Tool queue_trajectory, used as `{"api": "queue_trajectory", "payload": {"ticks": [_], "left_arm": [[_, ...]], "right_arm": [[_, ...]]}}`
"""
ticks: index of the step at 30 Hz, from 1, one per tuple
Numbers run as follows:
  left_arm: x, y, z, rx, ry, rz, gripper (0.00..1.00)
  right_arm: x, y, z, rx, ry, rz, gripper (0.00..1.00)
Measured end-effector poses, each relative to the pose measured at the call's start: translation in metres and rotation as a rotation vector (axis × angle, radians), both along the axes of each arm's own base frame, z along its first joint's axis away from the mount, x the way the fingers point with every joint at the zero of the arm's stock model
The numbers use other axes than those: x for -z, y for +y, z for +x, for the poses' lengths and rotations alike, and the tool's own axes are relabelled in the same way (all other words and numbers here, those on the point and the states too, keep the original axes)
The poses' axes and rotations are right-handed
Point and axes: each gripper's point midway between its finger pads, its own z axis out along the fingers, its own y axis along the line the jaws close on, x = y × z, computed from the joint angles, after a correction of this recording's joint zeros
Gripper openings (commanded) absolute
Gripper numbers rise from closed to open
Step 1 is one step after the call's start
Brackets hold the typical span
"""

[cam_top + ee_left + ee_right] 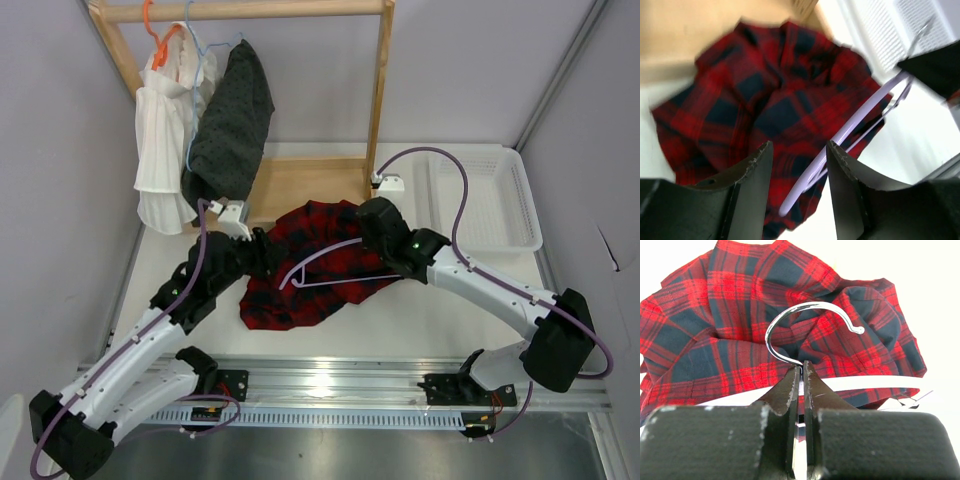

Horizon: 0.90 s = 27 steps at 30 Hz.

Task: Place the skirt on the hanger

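Matt woven cloth skirt (pixel 740 330); smooth plastic hanger (pixel 812 175), shiny metal hook (pixel 812 303).

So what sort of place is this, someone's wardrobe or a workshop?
Most likely a robotics lab cell: left arm and right arm bolted to a metal rail, plain grey partition walls around, and a small wooden clothes rack holding a white garment.

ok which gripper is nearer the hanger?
Right. The right gripper is clamped on the hanger at its hook; the left gripper hovers open over its shoulder tip, above the skirt.
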Motion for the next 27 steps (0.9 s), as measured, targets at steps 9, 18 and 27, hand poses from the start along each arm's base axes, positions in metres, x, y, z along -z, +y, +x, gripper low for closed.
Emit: {"api": "queue_trajectory", "payload": {"ticks": [9,18,27], "left_arm": [[0.043,0.016,-0.029,-0.055,0.099,-0.057,0.52],[0.081,0.023,-0.042,-0.112,0.184,-0.088,0.51],[0.108,0.011,-0.054,-0.073,0.226,-0.051,0.51]], "right_arm": [[-0.012,-0.004,0.003,0.032,-0.010,0.001,0.00],[-0.010,-0.016,0.015,0.111,0.015,0.013,0.00],[-0.008,-0.016,0.023,0.140,0.033,0.013,0.00]]}}
